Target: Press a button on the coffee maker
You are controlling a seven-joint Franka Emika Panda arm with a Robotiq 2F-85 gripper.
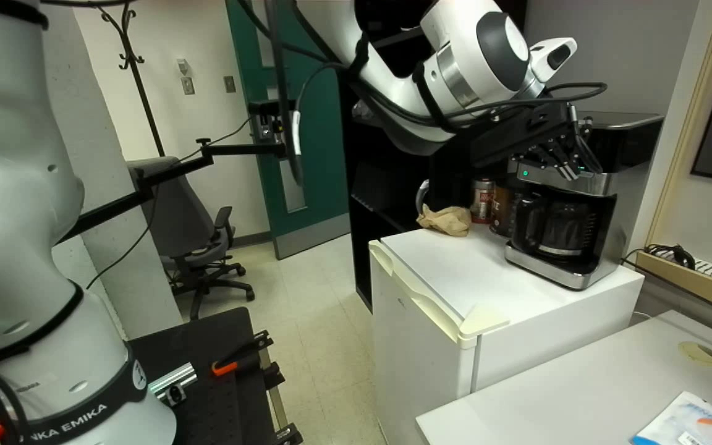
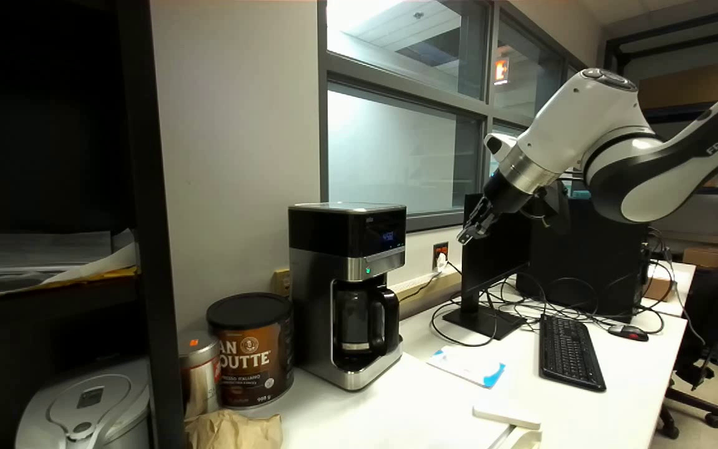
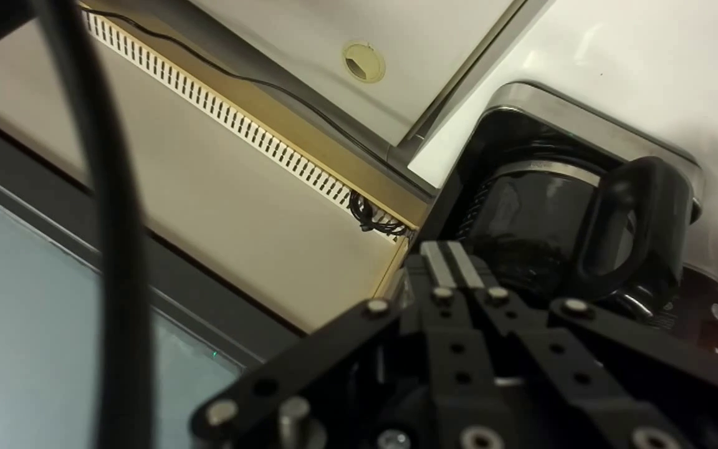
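Observation:
The coffee maker (image 1: 634,210) is a boxy black and silver machine standing on a white cabinet; it also shows in an exterior view (image 2: 312,305). A green-lit button (image 2: 368,270) glows on its silver band and shows in both exterior views (image 1: 525,173). A lit display (image 2: 387,236) is above the band. The dark carafe (image 3: 530,206) is inside. My gripper (image 2: 466,236) is shut and empty, apart from the machine's front at about display height. In an exterior view the gripper (image 1: 569,172) overlaps the band. In the wrist view the fingertips (image 3: 452,265) hide the machine's upper front.
A coffee can (image 2: 250,358) and a crumpled paper bag (image 1: 445,219) stand beside the machine on the white cabinet (image 1: 455,259). A monitor (image 2: 496,243) stands behind the gripper. A desk (image 1: 547,402) adjoins, with a packet (image 1: 693,423) and a keyboard (image 2: 569,352).

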